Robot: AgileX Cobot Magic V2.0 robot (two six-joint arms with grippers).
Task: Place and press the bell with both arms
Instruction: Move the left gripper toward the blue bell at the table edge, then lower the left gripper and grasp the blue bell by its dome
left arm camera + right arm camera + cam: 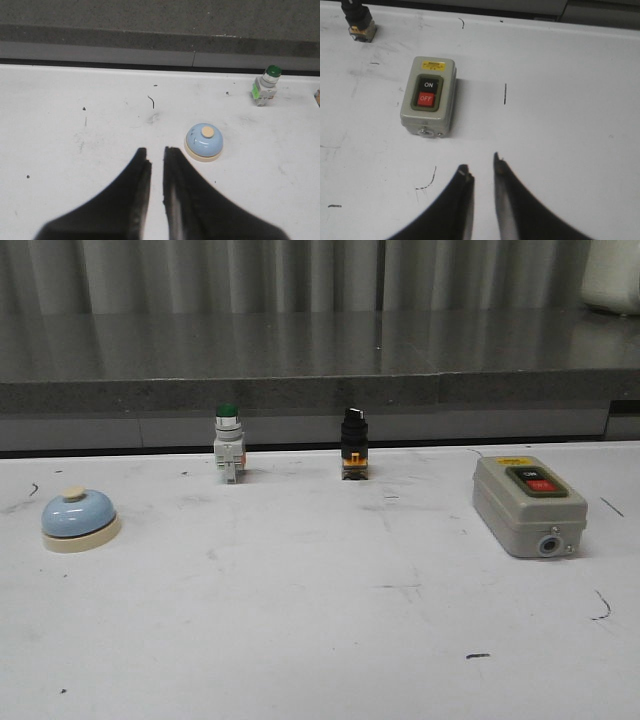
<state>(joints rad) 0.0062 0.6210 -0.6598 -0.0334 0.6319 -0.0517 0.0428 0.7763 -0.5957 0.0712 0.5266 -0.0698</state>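
Front view: bell [79, 519] upright near the worktop's [300, 640] left edge, neither arm in sight, so task judged barely begun. Left wrist view: left gripper [155, 151] empty, parted by a slit, short of the bell; next move calls for widening and straddling the dome. Right wrist view: right gripper [481, 165] likewise slightly parted, empty, near the switch box [428, 95].

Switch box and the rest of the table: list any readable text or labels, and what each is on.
"ON": black upper button of the grey switch box.
"OFF": red lower button of the same box.
Yellow sticker on the box top edge: printed, too small to read.
Bell, green-capped push button, black selector switch: no readable text.
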